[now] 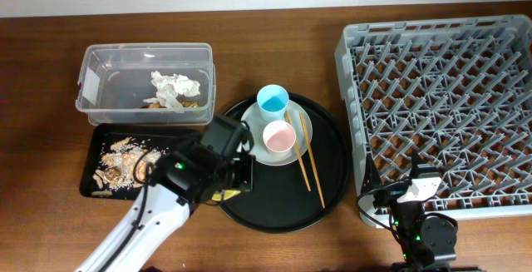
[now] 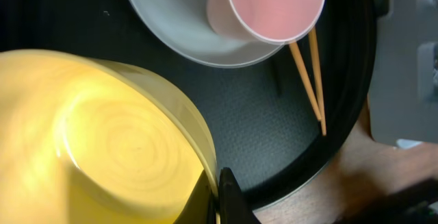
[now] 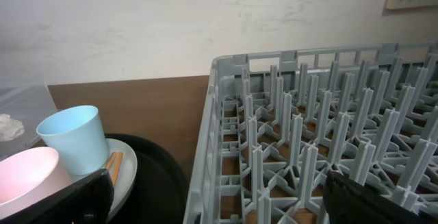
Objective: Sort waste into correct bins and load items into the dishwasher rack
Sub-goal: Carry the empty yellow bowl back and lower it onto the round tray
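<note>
My left gripper (image 1: pixel 226 180) (image 2: pixel 220 198) is shut on the rim of the yellow bowl (image 2: pixel 102 142), at the left edge of the round black tray (image 1: pixel 328 185). In the overhead view only a sliver of the bowl (image 1: pixel 223 194) shows under the arm. The pale plate (image 1: pixel 301 126) on that tray carries the blue cup (image 1: pixel 273 101), the pink cup (image 1: pixel 279 137) and the chopsticks (image 1: pixel 304 155). My right gripper (image 1: pixel 411 193) (image 3: pixel 219 203) is open and empty at the grey dishwasher rack's (image 1: pixel 440 39) front left corner. The clear tub (image 1: pixel 100 64) holds the white napkin (image 1: pixel 173 86). The shallow black tray (image 1: pixel 162 140) holds food scraps (image 1: pixel 119 165).
The rack fills the right side of the table and stands against the round tray's right edge. The clear tub sits behind the shallow black tray at the left. A pale wall runs behind the table.
</note>
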`<control>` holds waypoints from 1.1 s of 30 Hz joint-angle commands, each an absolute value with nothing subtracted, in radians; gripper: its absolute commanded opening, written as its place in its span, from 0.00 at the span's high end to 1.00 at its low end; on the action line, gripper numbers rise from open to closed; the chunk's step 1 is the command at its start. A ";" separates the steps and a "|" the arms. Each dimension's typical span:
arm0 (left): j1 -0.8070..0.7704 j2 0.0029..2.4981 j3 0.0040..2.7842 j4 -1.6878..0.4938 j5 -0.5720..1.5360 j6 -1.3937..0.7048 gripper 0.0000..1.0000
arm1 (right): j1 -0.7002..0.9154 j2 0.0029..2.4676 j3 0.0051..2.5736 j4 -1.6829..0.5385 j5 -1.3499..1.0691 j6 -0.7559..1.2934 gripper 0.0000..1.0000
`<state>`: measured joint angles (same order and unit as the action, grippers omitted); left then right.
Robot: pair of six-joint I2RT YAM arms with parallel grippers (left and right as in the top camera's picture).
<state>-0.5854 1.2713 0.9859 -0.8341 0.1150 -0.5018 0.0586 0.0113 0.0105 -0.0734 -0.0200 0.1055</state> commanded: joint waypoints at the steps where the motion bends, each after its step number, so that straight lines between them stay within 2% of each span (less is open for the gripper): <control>1: -0.638 1.271 0.912 -0.759 0.091 -0.554 1.00 | 0.051 0.008 0.006 -0.076 -0.030 0.113 0.01; 11: -0.712 1.287 0.862 -0.731 0.046 -0.561 1.00 | 0.051 0.008 0.006 -0.076 -0.030 0.113 0.02; 26: -0.720 1.439 0.862 -0.664 0.007 -0.568 0.98 | 0.051 0.008 0.006 -0.076 -0.030 0.113 0.02; 28: -0.720 1.444 0.862 -0.667 0.009 -0.568 0.76 | 0.051 0.008 0.006 -0.076 -0.030 0.113 0.02; 29: -0.720 1.443 0.863 -0.667 0.011 -0.568 0.69 | 0.051 0.008 0.006 -0.076 -0.030 0.113 0.02; 31: -0.720 1.440 0.879 -0.666 0.010 -0.567 0.60 | 0.051 0.008 0.006 -0.076 -0.030 0.113 0.02; 33: -0.719 1.438 0.917 -0.667 0.010 -0.549 0.56 | 0.051 0.008 0.006 -0.076 -0.030 0.113 0.02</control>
<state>-0.7162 1.4403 0.8696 -0.6651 0.0181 -0.5701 0.0586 0.0113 0.0105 -0.0734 -0.0204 0.1051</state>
